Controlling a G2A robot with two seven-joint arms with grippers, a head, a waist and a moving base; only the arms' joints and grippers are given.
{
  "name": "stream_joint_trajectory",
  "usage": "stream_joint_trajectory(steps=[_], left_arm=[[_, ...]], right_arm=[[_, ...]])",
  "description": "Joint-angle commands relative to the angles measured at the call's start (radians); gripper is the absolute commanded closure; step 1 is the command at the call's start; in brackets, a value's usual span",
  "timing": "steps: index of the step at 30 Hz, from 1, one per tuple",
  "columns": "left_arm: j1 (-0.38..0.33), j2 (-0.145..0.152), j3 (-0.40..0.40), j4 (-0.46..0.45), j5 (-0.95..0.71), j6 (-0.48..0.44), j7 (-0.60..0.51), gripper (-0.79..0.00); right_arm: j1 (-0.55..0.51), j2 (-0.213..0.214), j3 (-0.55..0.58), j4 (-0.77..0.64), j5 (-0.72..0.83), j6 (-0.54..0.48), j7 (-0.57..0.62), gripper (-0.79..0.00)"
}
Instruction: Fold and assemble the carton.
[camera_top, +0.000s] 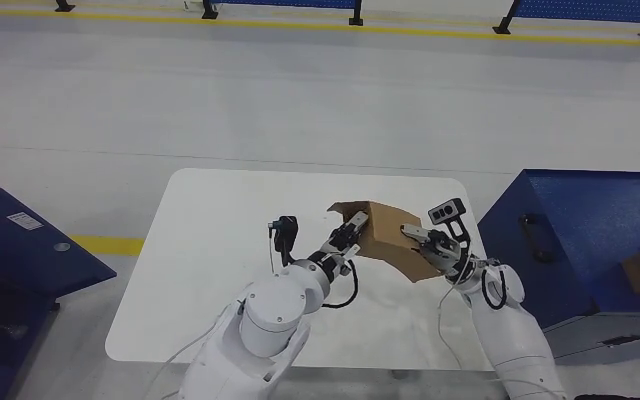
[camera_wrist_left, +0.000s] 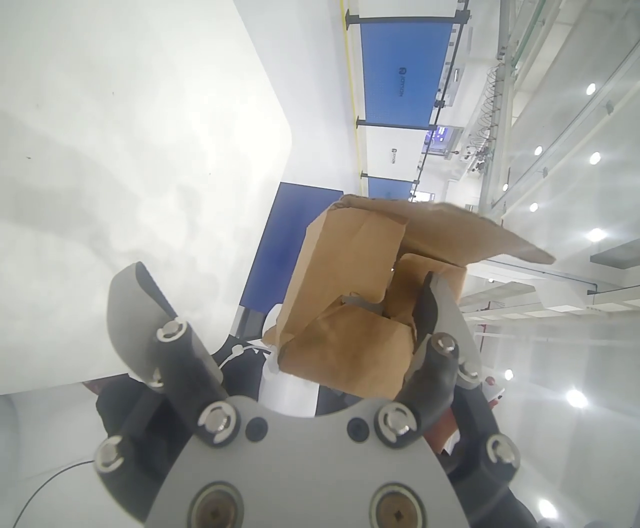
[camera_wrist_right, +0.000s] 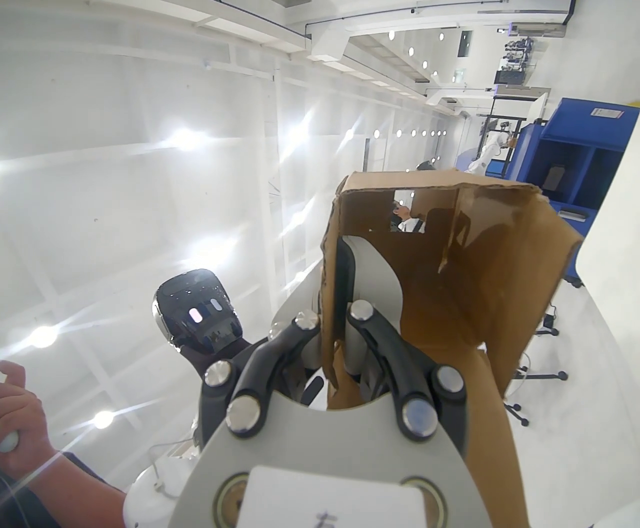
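A brown carton (camera_top: 385, 232) hangs tilted above the right part of the white table (camera_top: 220, 270), between my two grippers. My right gripper (camera_top: 420, 238) is shut on one side wall of the carton (camera_wrist_right: 480, 280); one finger (camera_wrist_right: 350, 280) lies inside the wall, the other is on its outer face. My left gripper (camera_top: 348, 240) stands open at the carton's other end. In the left wrist view the carton (camera_wrist_left: 345, 300) shows partly folded end flaps and one large flap (camera_wrist_left: 450, 235) sticking out. One finger (camera_wrist_left: 432, 310) lies against the cardboard, the other (camera_wrist_left: 142, 310) is far off it.
A blue bin (camera_top: 565, 250) stands just right of the table, close to my right arm. Another blue bin (camera_top: 40, 255) sits off the table's left side. The table's left and front areas are bare white surface.
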Motion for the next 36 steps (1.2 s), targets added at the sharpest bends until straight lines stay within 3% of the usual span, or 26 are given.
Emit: stream_joint_trajectory(steps=[1,21,24,31,36], left_arm=[[0.004,0.0,-0.005,-0.01,-0.001,-0.01,0.0,-0.785],[0.015,0.003,-0.015,-0.026,0.001,-0.019,-0.013,-0.785],[0.035,0.006,-0.01,-0.029,0.026,-0.065,-0.008,-0.785],[0.11,0.01,0.023,-0.1,0.182,-0.159,0.136,-0.785],[0.127,0.011,0.064,-0.104,0.317,-0.192,0.214,-0.727]], right_arm=[[-0.002,0.0,0.002,0.003,0.015,0.022,-0.013,0.0],[-0.002,0.0,0.006,0.001,0.026,0.025,-0.016,0.0],[-0.012,0.0,0.009,-0.02,0.024,0.022,-0.05,0.0],[-0.027,0.0,0.027,-0.029,0.008,-0.043,-0.084,0.0],[-0.03,-0.004,0.016,-0.042,-0.001,-0.084,-0.085,0.0]])
